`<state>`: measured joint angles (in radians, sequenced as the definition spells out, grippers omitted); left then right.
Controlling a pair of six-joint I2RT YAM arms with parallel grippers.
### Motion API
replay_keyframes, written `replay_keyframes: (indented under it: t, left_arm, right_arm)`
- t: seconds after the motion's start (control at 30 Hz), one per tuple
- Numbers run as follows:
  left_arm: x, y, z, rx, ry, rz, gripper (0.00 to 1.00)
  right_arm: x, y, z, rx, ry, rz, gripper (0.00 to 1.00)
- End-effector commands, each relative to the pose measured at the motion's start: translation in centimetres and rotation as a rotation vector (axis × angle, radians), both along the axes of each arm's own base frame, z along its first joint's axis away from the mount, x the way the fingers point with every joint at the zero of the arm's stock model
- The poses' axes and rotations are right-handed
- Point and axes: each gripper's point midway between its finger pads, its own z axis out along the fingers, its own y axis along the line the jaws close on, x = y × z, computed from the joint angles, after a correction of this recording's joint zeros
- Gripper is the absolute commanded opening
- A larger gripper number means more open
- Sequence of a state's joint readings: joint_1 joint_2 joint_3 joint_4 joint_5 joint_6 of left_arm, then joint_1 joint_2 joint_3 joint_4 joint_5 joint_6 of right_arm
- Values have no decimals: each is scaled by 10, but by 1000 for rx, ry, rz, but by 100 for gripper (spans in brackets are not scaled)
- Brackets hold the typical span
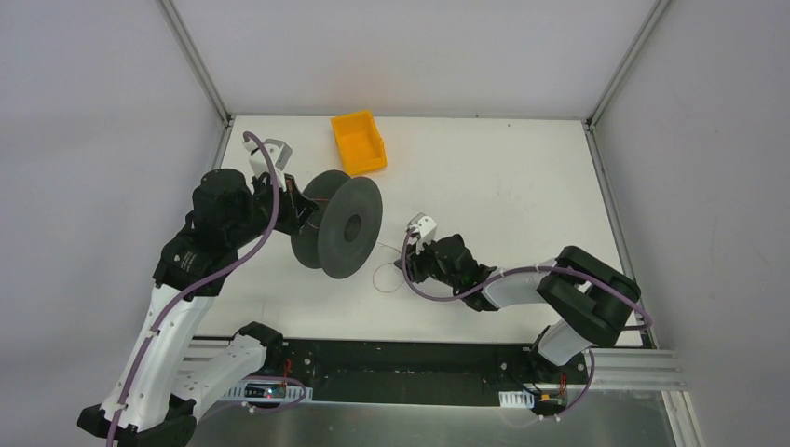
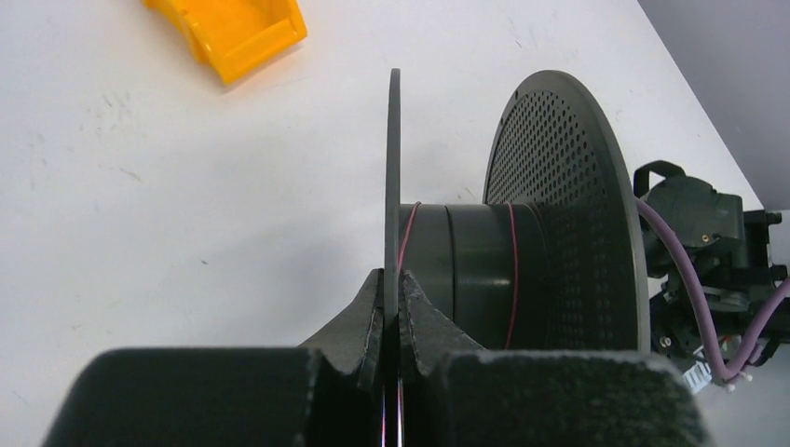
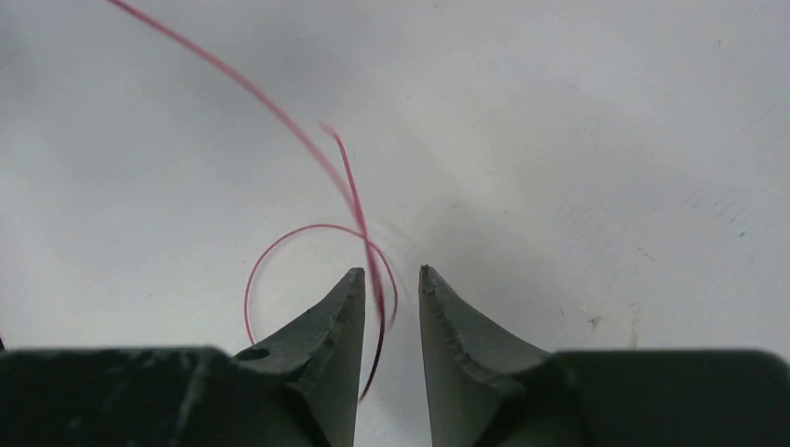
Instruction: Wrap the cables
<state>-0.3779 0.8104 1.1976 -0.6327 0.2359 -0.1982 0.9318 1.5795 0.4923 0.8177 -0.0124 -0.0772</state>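
Note:
A black spool (image 1: 340,223) is held tilted on edge above the table at centre left. My left gripper (image 1: 296,209) is shut on its thin near flange (image 2: 392,186); both fingertips (image 2: 368,307) press that flange. Thin reddish cable (image 2: 511,270) runs round the hub in a few turns. More of the cable (image 1: 384,277) lies in a loose loop on the table right of the spool. My right gripper (image 1: 402,265) is low over that loop. In the right wrist view the cable (image 3: 307,158) passes between the parted fingers of the right gripper (image 3: 389,272), unclamped.
An orange bin (image 1: 359,142) lies at the back centre of the white table (image 1: 503,177) and shows in the left wrist view (image 2: 233,33). Grey walls enclose the table. The right arm's wrist (image 2: 699,242) shows behind the spool.

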Motion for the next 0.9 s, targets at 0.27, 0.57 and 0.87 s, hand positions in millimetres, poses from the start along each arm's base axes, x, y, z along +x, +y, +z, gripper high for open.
replay_keyframes:
  t: [0.27,0.57,0.87]
  left_arm:
    - [9,15,62,-152,-155,145,0]
    - [7,15,64,-181,-156,153,0]
    - [5,13,67,-205,-164,146,0]
  right_arm:
    - [4,-13,13,40,4,-86,11]
    - [0,11,32,118,9,-5,36]
    - [6,55,47,338,5,141,57]
